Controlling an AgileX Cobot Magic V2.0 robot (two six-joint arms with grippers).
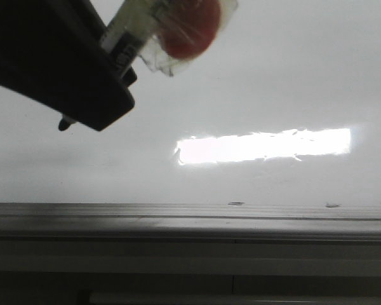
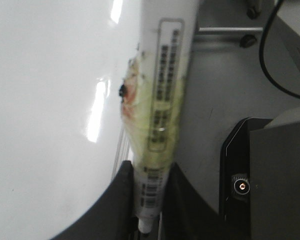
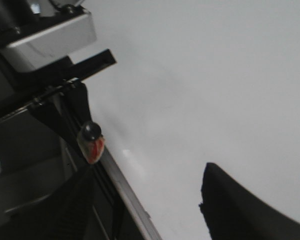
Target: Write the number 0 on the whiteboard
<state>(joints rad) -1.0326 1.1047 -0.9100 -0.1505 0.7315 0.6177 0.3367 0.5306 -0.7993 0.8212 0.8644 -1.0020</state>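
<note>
Whiteboard (image 1: pixel 273 82) is filling the front view, showing glare but no drawn number 0. Only the left wrist view is showing the left gripper (image 2: pixel 149 200) clenching a white marker (image 2: pixel 162 100). Right gripper (image 3: pixel 145 210) is hanging with jaws spread, grasping nothing.

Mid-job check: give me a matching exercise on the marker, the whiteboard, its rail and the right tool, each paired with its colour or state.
Things:
1. marker
2. whiteboard
3. rail
4. right tool

States:
A. glossy white, with a bright glare patch, no drawn line visible
B. open, nothing between its fingers
C. clamped in the left tool, wrapped in tape
D. grey, running along the board's near edge

Pairs: 1-C, 2-A, 3-D, 4-B
</note>
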